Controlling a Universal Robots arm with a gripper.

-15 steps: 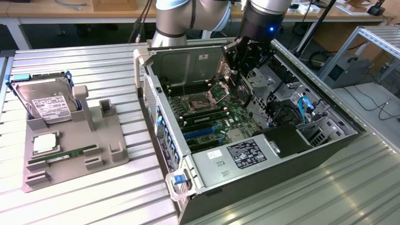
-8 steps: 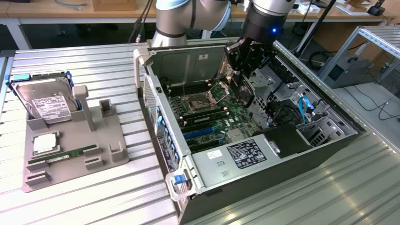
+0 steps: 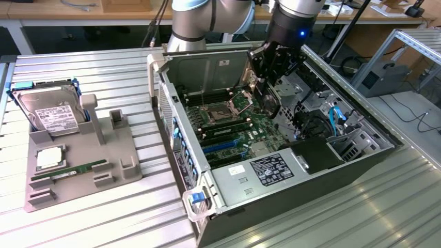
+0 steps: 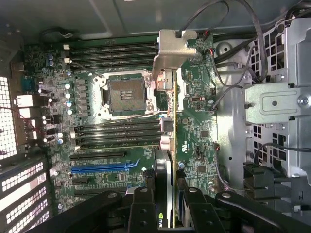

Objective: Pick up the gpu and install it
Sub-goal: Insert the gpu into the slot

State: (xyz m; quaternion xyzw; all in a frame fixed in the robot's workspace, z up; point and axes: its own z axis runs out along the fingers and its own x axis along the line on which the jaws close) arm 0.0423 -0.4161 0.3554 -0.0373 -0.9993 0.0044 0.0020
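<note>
gpu (image 4: 169,145) is clamped edge-on in the pincer (image 4: 169,206), one finger on each face, hanging over the open computer case (image 3: 180,150) and clear of the board. Its silvery bracket (image 4: 172,53) is at the far end, above the motherboard (image 4: 199,131). A small white logo sits on the card's edge by the fingers, partly legible as NVIDIA's.

Inside the case: one motherboard, one empty CPU socket (image 4: 127,92) with a bank of dark memory slots on each side, one blue expansion slot (image 4: 99,169), and one power supply wearing a dark printed label (image 3: 272,168), text unreadable.

Over on the exterior view's left, a grey fixture tray (image 3: 117,155) rests on the ribbed tabletop (image 3: 103,217). It carries one hard drive (image 3: 53,114) standing upright with a white label, one silver processor chip (image 3: 49,157) lying flat, and one green memory stick (image 3: 69,172).
</note>
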